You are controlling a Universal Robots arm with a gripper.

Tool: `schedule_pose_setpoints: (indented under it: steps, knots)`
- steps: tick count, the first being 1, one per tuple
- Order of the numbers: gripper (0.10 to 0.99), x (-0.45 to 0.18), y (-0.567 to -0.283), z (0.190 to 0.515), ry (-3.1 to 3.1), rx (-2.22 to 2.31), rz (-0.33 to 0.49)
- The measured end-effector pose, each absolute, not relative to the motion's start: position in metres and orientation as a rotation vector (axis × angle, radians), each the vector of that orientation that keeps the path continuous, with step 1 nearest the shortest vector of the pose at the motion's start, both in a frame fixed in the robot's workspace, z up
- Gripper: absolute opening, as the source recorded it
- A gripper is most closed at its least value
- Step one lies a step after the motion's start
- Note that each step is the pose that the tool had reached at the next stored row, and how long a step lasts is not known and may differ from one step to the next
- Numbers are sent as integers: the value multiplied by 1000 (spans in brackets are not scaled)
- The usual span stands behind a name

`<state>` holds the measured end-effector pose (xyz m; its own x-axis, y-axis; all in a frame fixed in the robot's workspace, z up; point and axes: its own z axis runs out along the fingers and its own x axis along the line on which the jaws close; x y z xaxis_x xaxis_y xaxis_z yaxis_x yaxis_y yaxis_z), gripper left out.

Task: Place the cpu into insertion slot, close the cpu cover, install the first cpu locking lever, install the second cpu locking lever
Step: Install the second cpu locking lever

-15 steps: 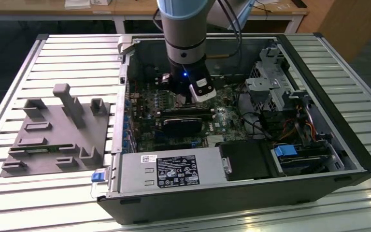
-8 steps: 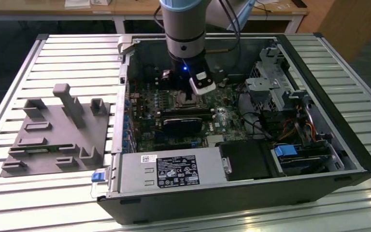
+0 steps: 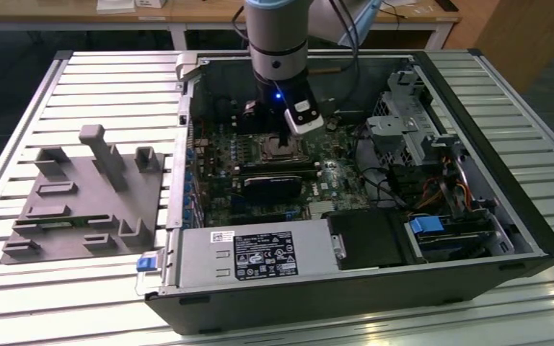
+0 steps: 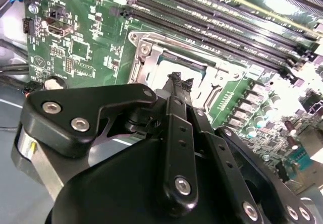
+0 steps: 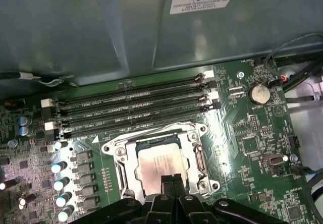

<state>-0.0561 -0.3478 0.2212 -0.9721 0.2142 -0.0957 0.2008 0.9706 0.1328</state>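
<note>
The cpu (image 5: 159,162) lies flat in the insertion slot (image 5: 117,152) on the green board, its grey-metal face up. The cpu cover (image 5: 198,156), a silvery frame, lies down around it, and the chip shows through its window. My gripper (image 5: 171,179) hangs just over the socket's near edge, its two black fingers pressed together with nothing between them. In the second wrist view the gripper (image 4: 180,78) has its tips over the insertion slot (image 4: 146,57). In the exterior view the gripper (image 3: 285,138) is low inside the open case, right above the insertion slot (image 3: 279,150).
Long black memory slots (image 5: 131,113) run beside the socket. A black fan block (image 3: 269,186) sits just in front of it. A grey drive cage (image 3: 402,130) and cables fill the exterior view's right of the case. A grey fixture plate (image 3: 84,194) lies on the slatted table.
</note>
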Motion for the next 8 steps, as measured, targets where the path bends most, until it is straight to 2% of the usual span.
schedule_pose_setpoints:
  steps: [8]
  knots:
    - [106, -56, -344, 221, 3010, 317, 174]
